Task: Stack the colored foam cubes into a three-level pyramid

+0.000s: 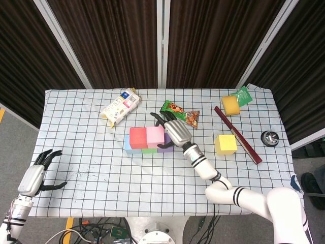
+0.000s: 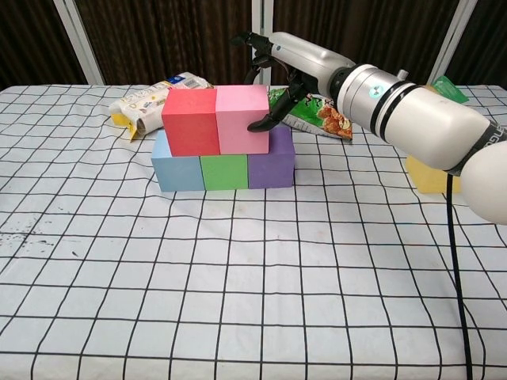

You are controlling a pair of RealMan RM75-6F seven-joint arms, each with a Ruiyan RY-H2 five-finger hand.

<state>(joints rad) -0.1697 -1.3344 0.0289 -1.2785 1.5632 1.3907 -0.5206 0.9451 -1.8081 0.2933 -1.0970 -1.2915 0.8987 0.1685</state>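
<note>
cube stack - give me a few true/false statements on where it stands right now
1. The bottom row is blue cube, green cube, purple cube. True.
2. A yellow cube tops the stack. False: the yellow cube sits on the table, apart to the right.
3. The right hand is at the pink cube. True.
4. The red cube lies on the table. False: it rests on the bottom row.
5. The left hand holds a cube. False: it holds nothing.

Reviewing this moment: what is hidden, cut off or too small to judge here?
- Right hand, chest view: whether its fingers touch the pink cube is unclear.
- Yellow cube, chest view: mostly behind the right forearm.
- Left hand: outside the chest view.
- Snack bag, head view: print too small to read.
</note>
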